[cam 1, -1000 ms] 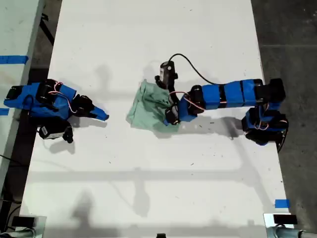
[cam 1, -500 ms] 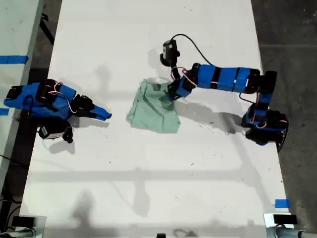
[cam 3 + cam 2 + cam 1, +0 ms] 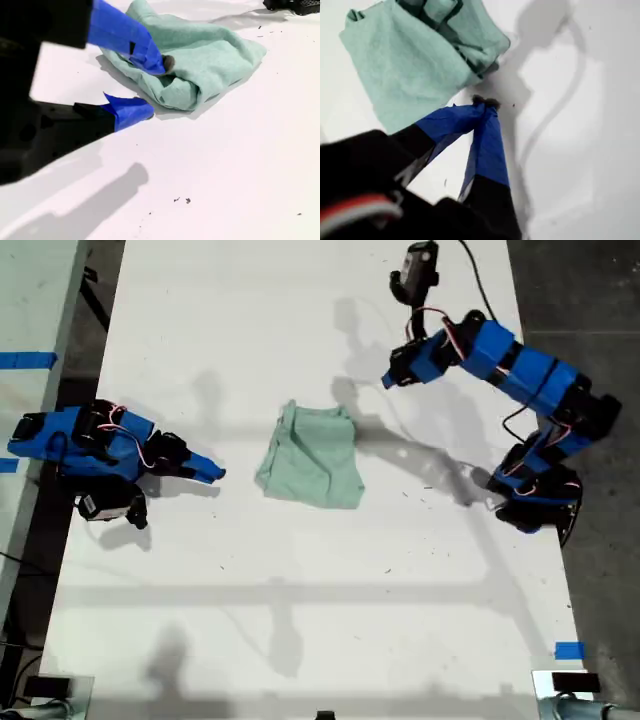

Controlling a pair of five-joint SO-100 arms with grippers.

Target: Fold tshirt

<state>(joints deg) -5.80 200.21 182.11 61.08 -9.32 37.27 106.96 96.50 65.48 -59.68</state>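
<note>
Tshirt (image 3: 312, 458) lies on the white table (image 3: 300, 620) as a rumpled, roughly folded bundle, between the two arms and touching neither. My first gripper (image 3: 388, 380) is on the arm at the exterior view's right. It is held up off the table, with the arm's shadow falling on the surface beside the cloth. Its jaws are pressed together at the tips with nothing between them, as the first wrist view confirms (image 3: 482, 105). In that view the tshirt (image 3: 415, 65) lies just beyond the tips and below them. Overlapping layers and a darker inner fold show along the edge nearest the gripper. My second gripper (image 3: 210, 472) is on the arm at the exterior view's left and is held up off the table, pointing toward the cloth. Its jaws are spread and empty. In the second wrist view (image 3: 150, 87) one blue finger (image 3: 130, 37) is raised and the other finger (image 3: 131, 110) is also held up off the surface. The tshirt (image 3: 200, 55) lies straight ahead of the opening, near but apart from the tips, with its nearest edge rolled into a thick fold. Small dark specks mark the table in front of this gripper.
</note>
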